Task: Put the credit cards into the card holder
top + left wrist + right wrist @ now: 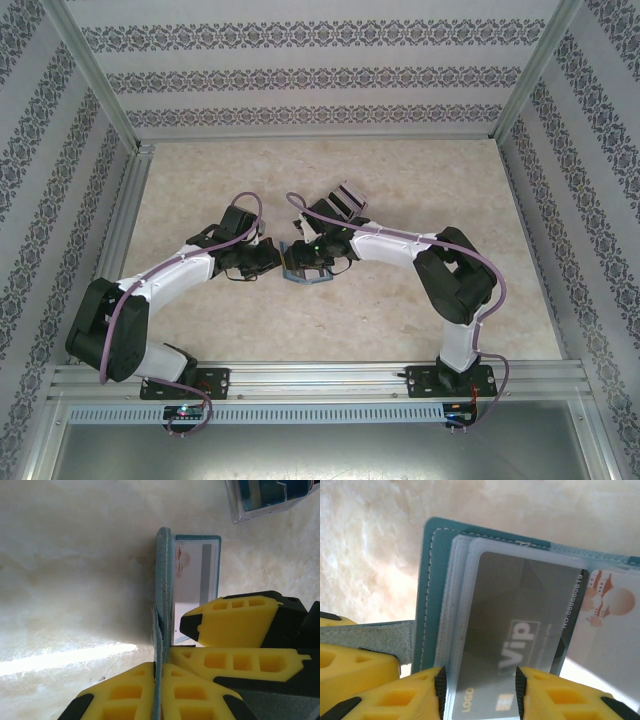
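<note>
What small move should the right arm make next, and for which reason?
Probably draw the right gripper straight back. Its jaws stand apart beside the grey card, which already lies deep in a clear sleeve of the card holder, while the left gripper pinches the cover.

A teal stitched leather card holder [427, 580] is flanked by left gripper [159, 675] and right gripper [480, 690]; grey plastic credit card [520, 630] seated in its sleeve; clear plastic box [265, 502] set behind.
</note>
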### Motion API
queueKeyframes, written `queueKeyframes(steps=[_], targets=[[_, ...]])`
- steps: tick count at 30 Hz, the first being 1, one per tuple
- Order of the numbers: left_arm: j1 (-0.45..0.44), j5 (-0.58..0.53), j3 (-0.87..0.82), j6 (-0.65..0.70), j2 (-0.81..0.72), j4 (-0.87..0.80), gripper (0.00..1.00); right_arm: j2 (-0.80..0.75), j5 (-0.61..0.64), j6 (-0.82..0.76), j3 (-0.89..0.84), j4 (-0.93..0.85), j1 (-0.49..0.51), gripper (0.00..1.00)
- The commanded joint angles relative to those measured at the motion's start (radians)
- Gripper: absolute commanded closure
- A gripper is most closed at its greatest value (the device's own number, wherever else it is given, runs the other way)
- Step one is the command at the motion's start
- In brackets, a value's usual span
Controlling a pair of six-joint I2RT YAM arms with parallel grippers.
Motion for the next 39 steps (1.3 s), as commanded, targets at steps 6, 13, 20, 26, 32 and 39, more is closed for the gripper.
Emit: queueKeyframes(steps=[6,13,20,26,32,39], targets=[[-0.005,0.006,0.024,0.006,-0.007,-0.014,1.0,-0.007,0.027,-0.019,0.015,-0.031,-0.002,0.57],[-0.006,0.001,0.017,0.005,-0.011,-0.013,1.0,-0.026,0.024,-0.019,0.009,-0.031,-0.007,0.58],[-0.005,-0.003,0.017,0.008,-0.006,-0.011,1.0,-0.033,0.005,-0.009,0.001,-0.017,-0.014,0.58],[-0.005,-0.012,0.017,0.021,-0.002,-0.028,1.0,-0.042,0.004,-0.009,-0.007,-0.017,-0.024,0.6],[-0.005,-0.015,0.019,0.023,0.001,-0.028,1.0,-0.047,0.002,-0.012,-0.014,-0.019,-0.031,0.63],[-0.006,-0.015,0.018,0.023,0.002,-0.025,1.0,-0.043,0.001,-0.009,-0.017,-0.013,-0.033,0.63]])
